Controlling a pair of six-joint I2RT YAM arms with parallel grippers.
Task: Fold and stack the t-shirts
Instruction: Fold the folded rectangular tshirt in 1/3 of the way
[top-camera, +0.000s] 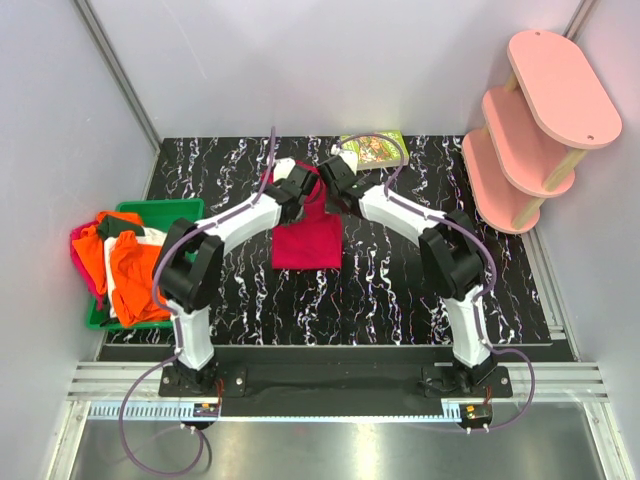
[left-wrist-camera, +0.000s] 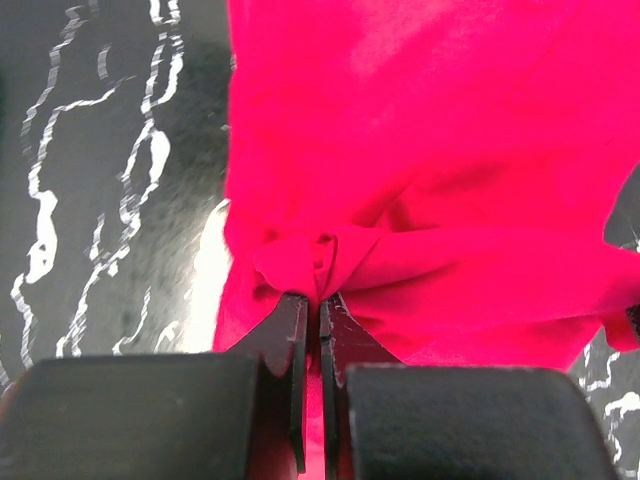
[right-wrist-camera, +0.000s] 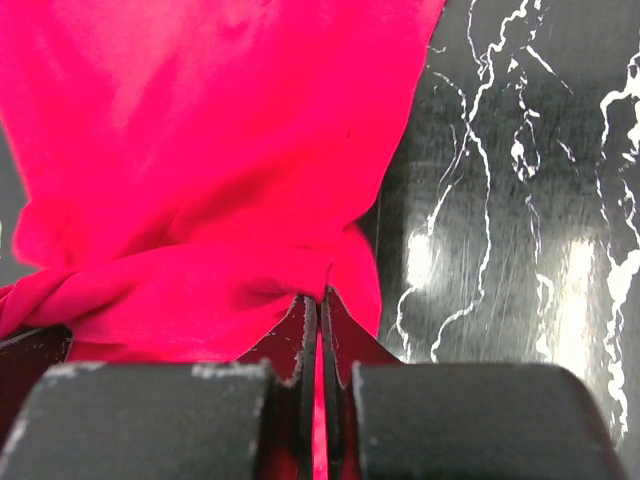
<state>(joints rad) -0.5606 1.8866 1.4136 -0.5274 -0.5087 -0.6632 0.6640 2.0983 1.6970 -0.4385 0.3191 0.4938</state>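
Two-arm workcell, seen from above and from both wrists. The crimson-red t-shirt (top-camera: 308, 240) lies at the middle of the black, white-veined table (top-camera: 420, 300), between the two arms. Its near part is spread as a flat, roughly rectangular panel. Its far part narrows and gathers up to the two grippers, which meet close together over the far half of the table.

The left gripper (left-wrist-camera: 318, 300) has its jaws pressed together on a bunched fold of the red cloth. In the left wrist view a knot of fabric sits right at the fingertips, and the rest of the shirt spreads away beyond them. The right gripper (right-wrist-camera: 318, 296) is likewise clamped on the shirt, with a thin strip of red visible between its closed fingers. In the right wrist view the cloth falls to the left of the fingers and bare table shows on the right.

At the left edge of the table a green bin (top-camera: 160, 208) holds the remaining shirts in a loose heap: orange t-shirts (top-camera: 137, 272) on top, a white t-shirt (top-camera: 110, 283) partly under them, and a magenta-pink t-shirt (top-camera: 82, 250) hanging over the bin's outer side. A small green-covered book (top-camera: 376, 149) lies at the far edge of the table, just beyond the grippers. A pink three-tier shelf (top-camera: 545, 110) stands at the far right corner.
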